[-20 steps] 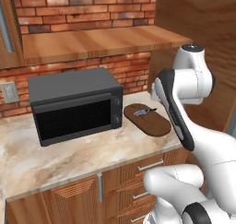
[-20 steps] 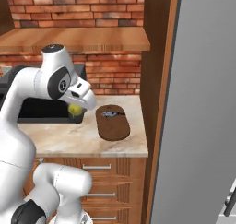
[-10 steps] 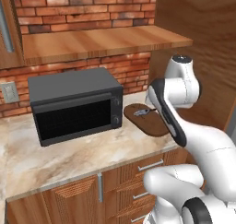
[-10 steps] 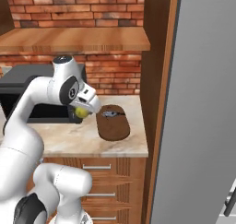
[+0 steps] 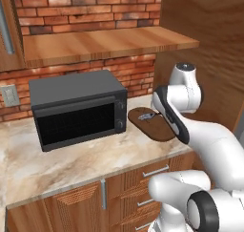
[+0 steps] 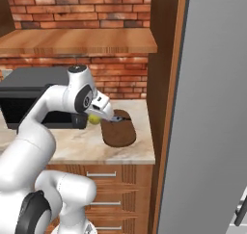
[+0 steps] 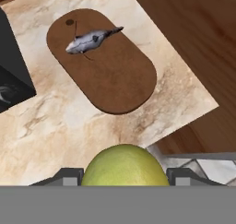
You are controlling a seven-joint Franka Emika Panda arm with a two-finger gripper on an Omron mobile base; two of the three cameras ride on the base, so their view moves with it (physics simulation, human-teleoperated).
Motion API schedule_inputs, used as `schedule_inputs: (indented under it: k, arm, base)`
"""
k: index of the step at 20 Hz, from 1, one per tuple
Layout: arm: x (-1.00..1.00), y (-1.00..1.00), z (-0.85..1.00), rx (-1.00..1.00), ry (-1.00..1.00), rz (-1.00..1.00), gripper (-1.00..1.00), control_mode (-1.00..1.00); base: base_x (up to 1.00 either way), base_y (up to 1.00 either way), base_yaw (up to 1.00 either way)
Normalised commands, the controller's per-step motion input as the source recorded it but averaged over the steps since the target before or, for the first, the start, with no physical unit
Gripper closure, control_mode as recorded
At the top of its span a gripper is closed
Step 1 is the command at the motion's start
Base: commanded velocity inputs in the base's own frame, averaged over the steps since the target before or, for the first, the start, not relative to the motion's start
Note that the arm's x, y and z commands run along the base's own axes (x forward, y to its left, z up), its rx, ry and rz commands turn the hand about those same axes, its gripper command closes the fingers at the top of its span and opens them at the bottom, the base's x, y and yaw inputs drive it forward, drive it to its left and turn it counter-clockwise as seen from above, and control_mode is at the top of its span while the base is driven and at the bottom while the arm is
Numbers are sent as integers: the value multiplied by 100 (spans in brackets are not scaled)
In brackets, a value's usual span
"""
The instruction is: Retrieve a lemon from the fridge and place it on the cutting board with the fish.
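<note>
My gripper [image 7: 124, 174] is shut on the yellow-green lemon [image 7: 123, 167], which bulges at the bottom of the hand view; the lemon [image 6: 93, 119] also peeks out below the hand in the right base view. Below and ahead lies the dark brown oval cutting board [image 7: 110, 75] on the marble counter, with the small silver-grey fish [image 7: 90, 40] at its far end. The board [image 5: 151, 125] and the fish [image 5: 144, 115] sit right of the microwave, partly behind my arm. The board [image 6: 118, 132] lies just right of the hand. The grey fridge [image 6: 212, 112] door stands at the right.
A black microwave [image 5: 78, 109] stands on the counter left of the board, close to its edge. A wooden shelf [image 5: 105, 42] hangs above against the brick wall. A tall wooden panel [image 6: 164, 84] bounds the counter on the right. Drawers [image 5: 143, 178] lie below the counter edge.
The arm has swung toward the board with the lemon, lowering the hand closer to the counter beside the microwave. The board and fish have stayed put.
</note>
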Motion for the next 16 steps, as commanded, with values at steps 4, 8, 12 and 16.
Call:
schedule_inputs:
  k: [4,8,12,16]
  arm:
    - [29,-16,-24,0,0,0,100,-100]
    - [26,-11,-26,0,0,0,100,-100]
    - [23,-1,-29,0,0,0,100,-100]
    - [24,0,-29,0,0,0,100,-100]
  base:
    - [0,0,0]
    - [0,0,0]
    - [0,0,0]
    - [0,0,0]
